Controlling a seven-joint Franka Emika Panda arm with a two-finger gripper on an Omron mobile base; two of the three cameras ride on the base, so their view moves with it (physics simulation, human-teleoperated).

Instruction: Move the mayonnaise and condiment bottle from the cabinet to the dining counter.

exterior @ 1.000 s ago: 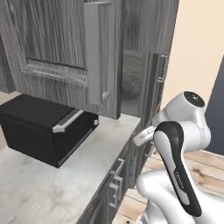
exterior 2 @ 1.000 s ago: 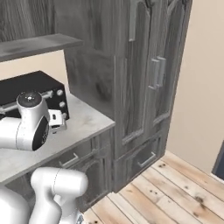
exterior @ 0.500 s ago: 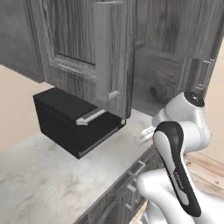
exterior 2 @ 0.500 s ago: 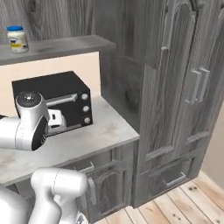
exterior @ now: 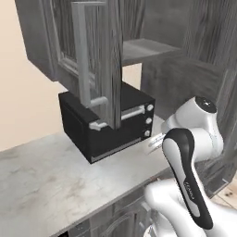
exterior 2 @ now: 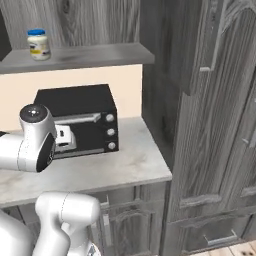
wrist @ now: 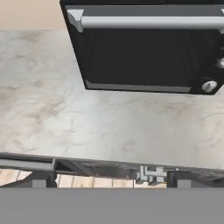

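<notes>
The mayonnaise (exterior 2: 38, 44), a whitish jar with a light blue lid, stands upright at the left end of the cabinet's grey shelf (exterior 2: 95, 55). The cabinet door (exterior: 99, 60) hangs open above the worktop. My gripper (wrist: 111, 178) is open with nothing between its fingers, held low in front of the black oven and well below the shelf. Its fingertips (wrist: 43, 179) point over the marble worktop's front edge. The condiment bottle and the dining counter are out of view.
A black oven (exterior 2: 75, 117) sits on the marble worktop (exterior: 51, 176) directly under the shelf. Tall dark grey cabinets (exterior 2: 210, 125) close off the right side. Drawer fronts (exterior 2: 125, 220) run below the worktop. The open door's bar handle (exterior: 81, 51) juts away from the arm.
The whole picture has shifted, so the base has moved along the worktop. The oven now sits nearer the middle and the shelf with the mayonnaise faces me. The gripper stays open.
</notes>
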